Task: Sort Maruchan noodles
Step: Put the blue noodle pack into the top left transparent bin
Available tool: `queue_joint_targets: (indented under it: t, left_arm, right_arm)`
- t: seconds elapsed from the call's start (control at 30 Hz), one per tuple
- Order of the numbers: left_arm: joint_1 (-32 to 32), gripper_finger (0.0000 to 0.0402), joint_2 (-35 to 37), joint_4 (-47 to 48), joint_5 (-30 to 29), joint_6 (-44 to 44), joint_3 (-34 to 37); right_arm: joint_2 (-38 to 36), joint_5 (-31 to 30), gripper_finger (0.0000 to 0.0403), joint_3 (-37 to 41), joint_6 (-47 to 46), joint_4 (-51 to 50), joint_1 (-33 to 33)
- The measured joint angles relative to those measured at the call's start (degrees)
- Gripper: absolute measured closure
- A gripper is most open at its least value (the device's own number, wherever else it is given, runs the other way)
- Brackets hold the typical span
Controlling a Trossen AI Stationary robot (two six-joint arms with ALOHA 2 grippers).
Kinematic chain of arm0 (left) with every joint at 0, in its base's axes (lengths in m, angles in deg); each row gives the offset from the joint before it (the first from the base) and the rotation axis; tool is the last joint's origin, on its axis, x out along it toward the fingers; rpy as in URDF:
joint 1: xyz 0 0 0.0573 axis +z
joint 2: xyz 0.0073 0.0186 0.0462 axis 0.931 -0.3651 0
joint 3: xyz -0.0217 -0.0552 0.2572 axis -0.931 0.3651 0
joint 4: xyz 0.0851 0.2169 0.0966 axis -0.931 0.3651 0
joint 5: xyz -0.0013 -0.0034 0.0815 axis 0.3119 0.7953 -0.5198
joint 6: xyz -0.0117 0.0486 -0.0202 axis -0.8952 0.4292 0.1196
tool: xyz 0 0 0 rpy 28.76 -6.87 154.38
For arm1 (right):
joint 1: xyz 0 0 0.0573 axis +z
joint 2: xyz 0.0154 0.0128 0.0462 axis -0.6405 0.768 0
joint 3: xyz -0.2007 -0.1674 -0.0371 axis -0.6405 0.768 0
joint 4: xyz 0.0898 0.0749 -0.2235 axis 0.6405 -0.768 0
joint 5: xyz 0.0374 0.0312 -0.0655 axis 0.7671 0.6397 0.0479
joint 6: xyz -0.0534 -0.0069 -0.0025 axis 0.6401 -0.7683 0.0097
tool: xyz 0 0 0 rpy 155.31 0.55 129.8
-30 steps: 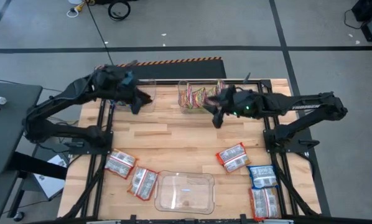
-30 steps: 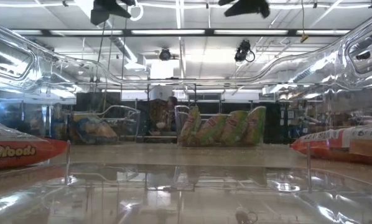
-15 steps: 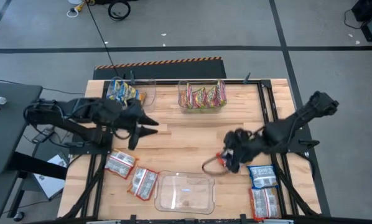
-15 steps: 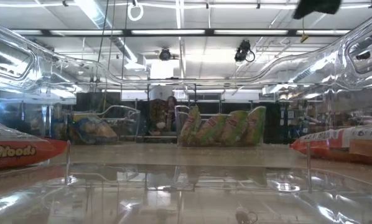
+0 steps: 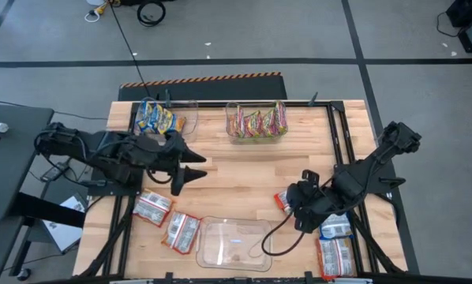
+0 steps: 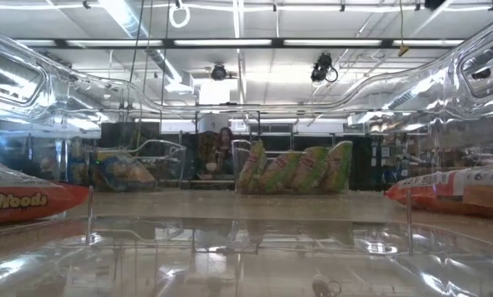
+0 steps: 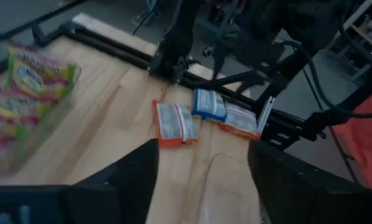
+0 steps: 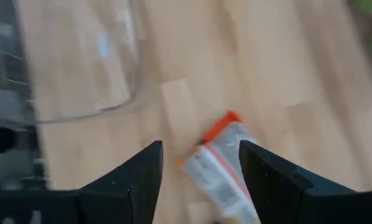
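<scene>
My right gripper (image 5: pixel 297 211) is open and hovers over a red/orange-silver packet (image 8: pixel 226 163) lying flat on the table's right side; its fingers stand to either side of it without touching. A blue packet (image 5: pixel 333 224) and another red one (image 5: pixel 335 255) lie nearer the right edge. My left gripper (image 5: pixel 192 173) is open over the left middle of the table and points right. Two red packets (image 5: pixel 151 208) (image 5: pixel 181 232) lie flat near the left edge. Blue-yellow packets (image 5: pixel 157 118) fill the far left bin, and green/pink ones (image 5: pixel 256 123) stand in the far middle bin.
An empty clear bin (image 5: pixel 256 256) sits at the near edge in the middle, close to the right gripper's left. A dark cable (image 5: pixel 269 233) loops from the right arm over that bin's rim. Bare wood lies between the two arms. Black frame rails run along both sides.
Both grippers left the far bins. The left one moved toward the table's left middle and turned to point right. The right one swung toward the near right edge and came down over the red packet beside the near bin. No packet has moved.
</scene>
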Motion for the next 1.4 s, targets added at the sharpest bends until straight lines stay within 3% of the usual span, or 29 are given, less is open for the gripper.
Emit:
queue_joint_targets:
  t: [0.2,0.43,0.6,0.77,1.0,1.2,1.4]
  left_arm:
    - [-5.6,0.0122,-4.1,-1.0,-1.6,-6.7,0.0]
    - [-12.9,0.0136,-10.1,-4.0,-15.5,-10.2,0.0]
    - [-14.7,0.0141,-14.5,-7.6,-18.1,-10.9,0.0]
    - [-14.5,0.0141,-18.3,-8.6,-18.5,-10.7,0.0]
    - [-14.3,0.0141,-19.8,-8.3,-18.4,-10.1,0.0]
    - [-15.3,0.0144,-15.1,-5.5,-21.9,-6.3,0.1]
    - [-15.5,0.0156,-4.5,-6.1,-30.1,2.8,0.0]
  right_arm:
    - [0.3,-3.4,0.0140,1.9,5.5,-1.6,0.0]
    - [-1.9,-0.9,0.0111,7.4,-5.1,-6.5,3.9]
    - [-3.0,10.0,0.0115,13.7,-5.8,-1.7,4.9]
    - [0.8,21.4,0.0119,21.7,-8.3,3.7,11.3]
    - [7.5,27.1,0.0128,27.6,-7.1,4.9,15.7]
    - [10.6,27.7,0.0179,27.9,-4.8,8.3,15.7]
    - [7.6,23.2,0.0303,28.1,-9.4,8.8,14.2]
